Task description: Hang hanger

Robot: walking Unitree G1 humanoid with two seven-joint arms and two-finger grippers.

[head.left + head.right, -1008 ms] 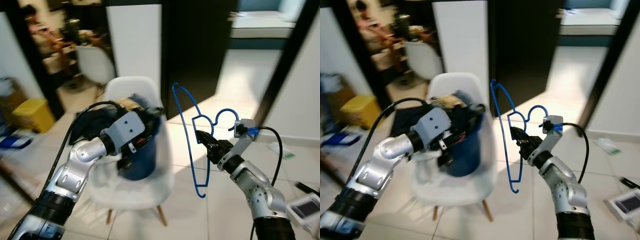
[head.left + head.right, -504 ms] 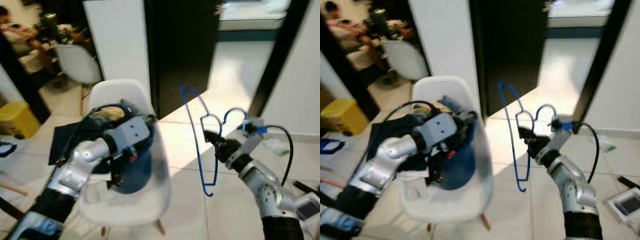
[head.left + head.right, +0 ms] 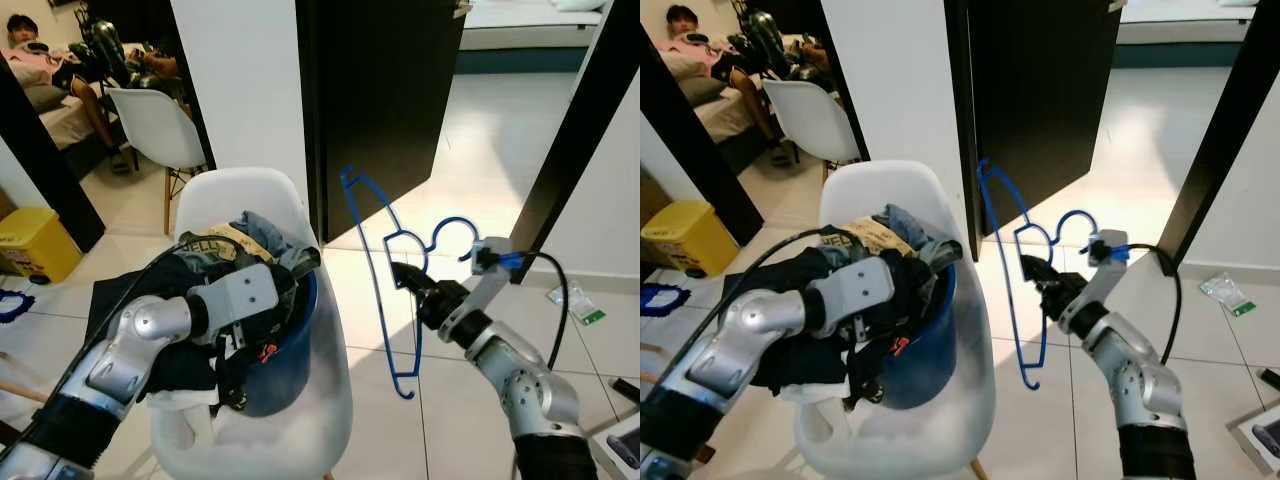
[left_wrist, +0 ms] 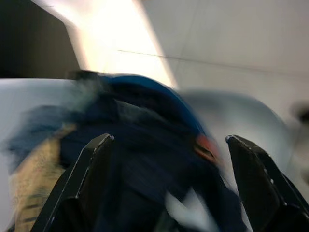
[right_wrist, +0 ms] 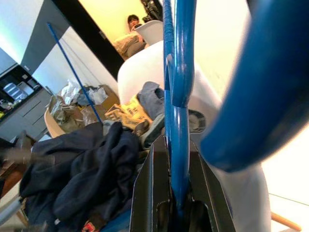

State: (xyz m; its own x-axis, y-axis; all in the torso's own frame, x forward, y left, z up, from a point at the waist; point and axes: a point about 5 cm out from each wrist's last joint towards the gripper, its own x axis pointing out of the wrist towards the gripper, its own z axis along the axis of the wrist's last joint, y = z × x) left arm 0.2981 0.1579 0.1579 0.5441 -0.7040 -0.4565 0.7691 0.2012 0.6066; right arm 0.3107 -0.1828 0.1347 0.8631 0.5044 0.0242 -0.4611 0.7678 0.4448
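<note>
A blue wire hanger (image 5: pixel 177 145) stands upright in the air, its hook (image 3: pixel 452 221) pointing toward my right arm. My right gripper (image 3: pixel 402 276) is shut on its neck, to the right of a white chair (image 3: pixel 232 188). On the chair seat sits a blue basket (image 3: pixel 292 352) heaped with dark clothes (image 3: pixel 180 290). My left gripper (image 4: pixel 169 188) hangs open over that basket, nothing between its fingers. Its wrist view is blurred.
A black door (image 3: pixel 385 80) stands open behind the hanger, beside a white wall (image 3: pixel 240 70). A black door frame (image 3: pixel 580 140) runs down the right. At the back left are a second white chair (image 3: pixel 150 115), a yellow bin (image 3: pixel 35 240) and a person (image 3: pixel 30 40).
The camera has shifted and the picture has sharpened. My left gripper has dropped lower over the basket of clothes. My right gripper still holds the hanger at about the same height.
</note>
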